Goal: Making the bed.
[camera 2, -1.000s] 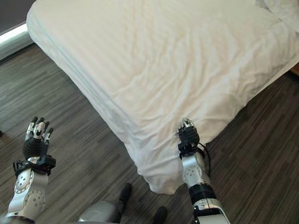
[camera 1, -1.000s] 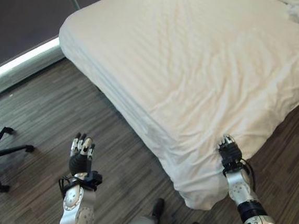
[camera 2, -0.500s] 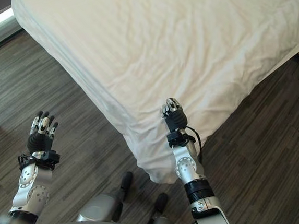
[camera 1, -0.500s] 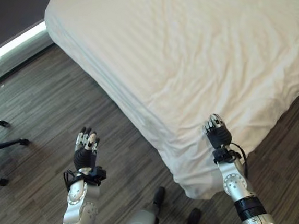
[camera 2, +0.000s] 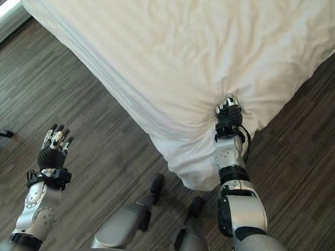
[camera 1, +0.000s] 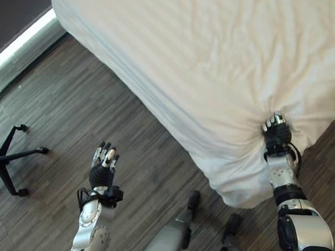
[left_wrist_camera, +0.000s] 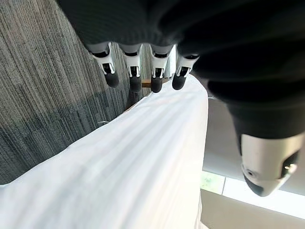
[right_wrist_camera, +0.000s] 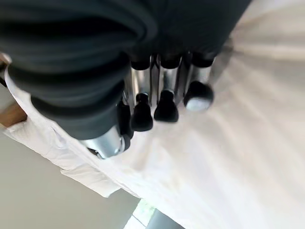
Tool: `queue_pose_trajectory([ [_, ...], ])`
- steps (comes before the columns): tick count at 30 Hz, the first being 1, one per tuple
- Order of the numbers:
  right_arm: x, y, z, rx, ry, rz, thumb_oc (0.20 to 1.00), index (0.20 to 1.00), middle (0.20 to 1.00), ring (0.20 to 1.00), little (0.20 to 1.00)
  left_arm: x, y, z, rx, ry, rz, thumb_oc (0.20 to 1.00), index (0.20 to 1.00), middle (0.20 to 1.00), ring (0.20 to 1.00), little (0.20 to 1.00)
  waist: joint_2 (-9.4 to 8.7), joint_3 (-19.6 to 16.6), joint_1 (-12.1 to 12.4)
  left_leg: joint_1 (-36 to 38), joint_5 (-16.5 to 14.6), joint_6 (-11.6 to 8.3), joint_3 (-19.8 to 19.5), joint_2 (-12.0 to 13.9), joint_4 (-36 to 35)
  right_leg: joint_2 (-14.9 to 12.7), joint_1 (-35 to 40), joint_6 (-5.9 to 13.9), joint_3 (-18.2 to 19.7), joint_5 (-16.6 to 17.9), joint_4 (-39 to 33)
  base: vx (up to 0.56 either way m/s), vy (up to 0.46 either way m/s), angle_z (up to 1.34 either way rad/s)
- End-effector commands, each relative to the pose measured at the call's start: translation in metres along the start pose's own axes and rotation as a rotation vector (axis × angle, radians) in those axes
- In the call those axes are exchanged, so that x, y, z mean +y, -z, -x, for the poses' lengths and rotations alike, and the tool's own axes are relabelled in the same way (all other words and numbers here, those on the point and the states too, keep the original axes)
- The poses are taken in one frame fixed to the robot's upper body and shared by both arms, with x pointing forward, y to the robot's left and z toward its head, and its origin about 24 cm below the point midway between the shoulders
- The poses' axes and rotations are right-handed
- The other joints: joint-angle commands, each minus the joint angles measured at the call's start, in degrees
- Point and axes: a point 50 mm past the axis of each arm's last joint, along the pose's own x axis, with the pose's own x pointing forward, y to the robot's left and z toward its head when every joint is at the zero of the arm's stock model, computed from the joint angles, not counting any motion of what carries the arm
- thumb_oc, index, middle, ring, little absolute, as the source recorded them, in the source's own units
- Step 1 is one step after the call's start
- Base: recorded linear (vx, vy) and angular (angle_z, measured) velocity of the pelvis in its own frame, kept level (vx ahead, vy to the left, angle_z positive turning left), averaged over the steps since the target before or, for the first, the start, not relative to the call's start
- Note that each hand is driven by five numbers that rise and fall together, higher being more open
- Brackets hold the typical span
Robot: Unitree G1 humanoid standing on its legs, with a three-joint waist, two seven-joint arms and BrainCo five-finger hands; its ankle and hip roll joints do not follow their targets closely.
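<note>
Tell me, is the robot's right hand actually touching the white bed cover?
Touching. In the left eye view, the right hand presses into the white bed cover near its corner, and creases radiate from the fingers.

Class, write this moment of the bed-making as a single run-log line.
right robot hand: pressed into white duvet near bed corner, folds gathered round it | left robot hand: open, over wood floor | chair base: on floor

Bright even daylight, soft shadows, glare washing the white bedding [camera 1: 220, 54], blurred wrist close-ups
</note>
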Motion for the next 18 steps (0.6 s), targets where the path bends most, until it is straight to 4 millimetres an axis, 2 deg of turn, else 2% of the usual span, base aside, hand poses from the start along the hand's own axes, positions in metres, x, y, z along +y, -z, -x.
queue_pose_trajectory([
  [1,-0.172,-0.013,0.106,0.009,0.752,-0.022,0.2,0.2,0.2,0.2,0.2,-0.009,-0.021,-0.011,-0.117,0.024,0.081,1.0,1.0,1.0,1.0,1.0,1.15,2.33,-2.16,1.41,-1.81,-1.58,-1.73,1.81,0.19,-4.27,2.85,3.24,-0.74,-0.41,0.91,0.0,0.055,-0.02],
  [4,-0.204,-0.015,0.147,0.024,0.898,-0.012,0.2,0.2,0.2,0.2,0.2,-0.007,-0.022,-0.009,-0.121,0.026,0.081,1.0,1.0,1.0,1.0,1.0,1.8,2.6,-4.23,1.63,-1.94,-1.61,-1.44,1.63,0.19,-4.7,2.67,3.19,-0.35,-0.4,1.11,0.0,0.049,-0.01],
  [5,-0.204,-0.015,0.148,0.023,0.898,-0.012,0.2,0.2,0.2,0.2,0.2,-0.007,-0.021,-0.009,-0.119,0.027,0.081,1.0,1.0,1.0,1.0,1.0,1.84,2.57,-4.2,1.67,-1.94,-1.6,-1.46,1.61,0.19,-4.72,2.73,3.2,-0.38,-0.41,1.1,-0.01,0.039,0.02],
  [6,-0.22,-0.021,0.171,0.019,0.983,-0.003,0.2,0.2,0.2,0.2,0.2,-0.005,-0.022,-0.008,-0.122,0.025,0.084,1.0,1.0,1.0,1.0,1.0,2.14,2.73,-5.18,1.89,-2.11,-1.55,-1.27,1.53,0.19,-4.82,2.65,3.19,-0.11,-0.38,1.16,0.0,0.0,0.0],
  [7,-0.229,-0.026,0.185,0.02,1.037,0.011,0.2,0.2,0.2,0.2,0.2,-0.002,-0.022,-0.007,-0.123,0.019,0.085,1.0,1.0,1.0,1.0,1.0,2.32,2.73,-5.69,2.07,-2.13,-1.55,-1.09,1.51,0.19,-4.89,2.66,3.2,0.08,-0.36,1.16,0.0,0.037,0.02],
  [9,-0.236,-0.033,0.197,0.013,1.081,0.018,0.2,0.2,0.2,0.2,0.2,0.0,-0.022,-0.005,-0.123,0.018,0.092,1.0,1.0,1.0,1.0,1.0,2.6,2.68,-6.33,2.42,-2.17,-1.55,-0.95,1.57,0.19,-4.95,2.79,3.21,0.2,-0.34,1.13,0.0,0.01,0.02],
  [11,-0.24,-0.04,0.203,-0.014,1.104,0.017,0.2,0.2,0.2,0.2,0.2,0.001,-0.024,-0.005,-0.13,0.012,0.089,1.0,1.0,1.0,1.0,1.0,2.64,2.6,-6.83,2.59,-2.21,-1.59,-0.91,1.52,0.19,-4.96,2.82,3.18,0.22,-0.36,1.12,0.0,0.006,-0.18],
  [14,-0.24,-0.051,0.201,-0.058,1.097,0.02,0.2,0.2,0.2,0.2,0.2,0.003,-0.027,-0.006,-0.147,0.004,0.083,1.0,1.0,1.0,1.0,1.0,2.38,2.26,-7.55,2.8,-2.33,-1.63,-0.77,1.58,0.19,-4.87,2.88,3.12,0.44,-0.41,1.07,0.0,-0.008,-0.25],
  [18,-0.228,-0.07,0.177,-0.195,1.012,-0.011,0.2,0.2,0.2,0.2,0.2,0.007,-0.03,-0.008,-0.163,-0.017,0.065,1.0,1.0,1.0,1.0,1.0,1.91,1.72,-8.26,3.0,-2.43,-1.7,-0.61,1.69,0.19,-4.66,2.99,3.01,0.63,-0.51,1.04,0.0,-0.007,-0.16],
])
